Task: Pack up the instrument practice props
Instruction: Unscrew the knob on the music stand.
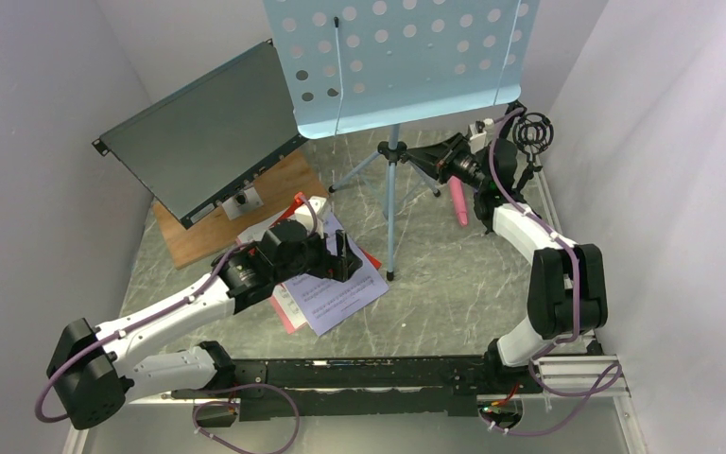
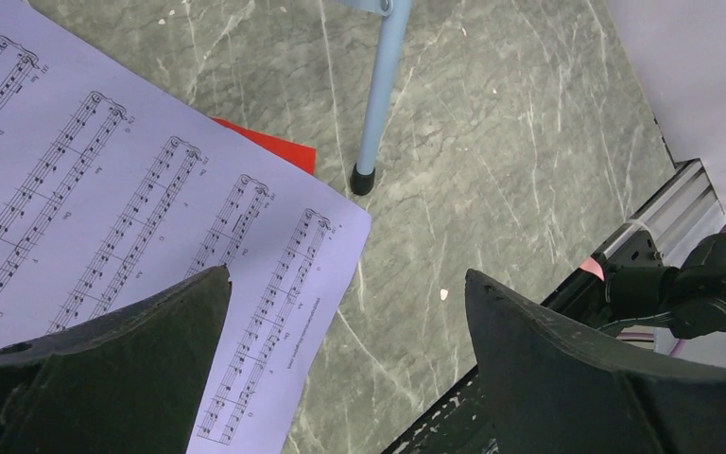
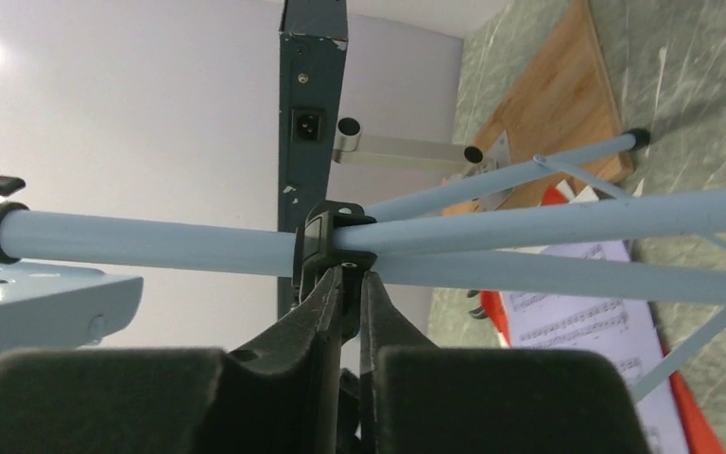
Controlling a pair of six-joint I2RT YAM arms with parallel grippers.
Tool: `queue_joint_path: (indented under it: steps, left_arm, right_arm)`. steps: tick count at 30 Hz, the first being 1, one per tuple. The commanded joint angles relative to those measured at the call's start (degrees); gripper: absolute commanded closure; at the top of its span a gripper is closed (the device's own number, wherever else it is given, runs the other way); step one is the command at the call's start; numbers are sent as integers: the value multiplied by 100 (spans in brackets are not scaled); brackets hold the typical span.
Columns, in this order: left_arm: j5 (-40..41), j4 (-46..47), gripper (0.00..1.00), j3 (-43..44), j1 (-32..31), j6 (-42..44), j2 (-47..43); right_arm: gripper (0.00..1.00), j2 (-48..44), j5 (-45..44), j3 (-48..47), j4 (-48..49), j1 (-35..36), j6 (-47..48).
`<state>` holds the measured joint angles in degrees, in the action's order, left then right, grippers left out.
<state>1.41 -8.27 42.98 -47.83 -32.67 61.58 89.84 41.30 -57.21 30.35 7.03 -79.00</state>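
Observation:
The light-blue perforated music rack (image 1: 406,57) stands on its tripod at the back. My right gripper (image 1: 414,154) reaches in from the right to the pole. In the right wrist view its fingers (image 3: 326,303) are pinched together on the small black clamp tab under the pole's collar (image 3: 331,236). White sheet-music pages (image 1: 336,293) lie on red ones (image 2: 274,147) in the middle of the table. My left gripper (image 1: 350,260) hovers open over their right edge (image 2: 345,284), with nothing between the fingers. A pink microphone (image 1: 458,200) lies beside the right arm.
A large dark flat metal box (image 1: 203,128) leans tilted at the back left over a wooden board (image 1: 198,236). A black mic support (image 1: 533,132) stands at the back right. One tripod foot (image 2: 363,180) rests just past the pages. Walls close in on both sides.

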Motion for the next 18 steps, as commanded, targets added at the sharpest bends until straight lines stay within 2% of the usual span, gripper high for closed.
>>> queue_joint_path:
  steps: [1,4,12,14,16,18]
  left_arm:
    - [81,65,0,-9,-24,-69,-189]
    - [96,24,1,-16,-24,-65,-212]
    - [118,-1,1,-18,-24,-46,-218]
    - [114,1,1,-9,-22,-43,-202]
    - [114,1,1,-9,-24,-47,-199]
    - [114,-6,1,-9,-20,-38,-198]
  right_arm:
    - [98,-18,270,-233,546,42,1224]
    - [100,6,522,-368,550,51,1933]
    - [100,31,678,-813,-233,80,3939]
    - [93,47,722,-747,-158,73,3923]
    - [82,66,797,-607,136,50,3465]
    - [77,86,895,-399,547,34,3041]
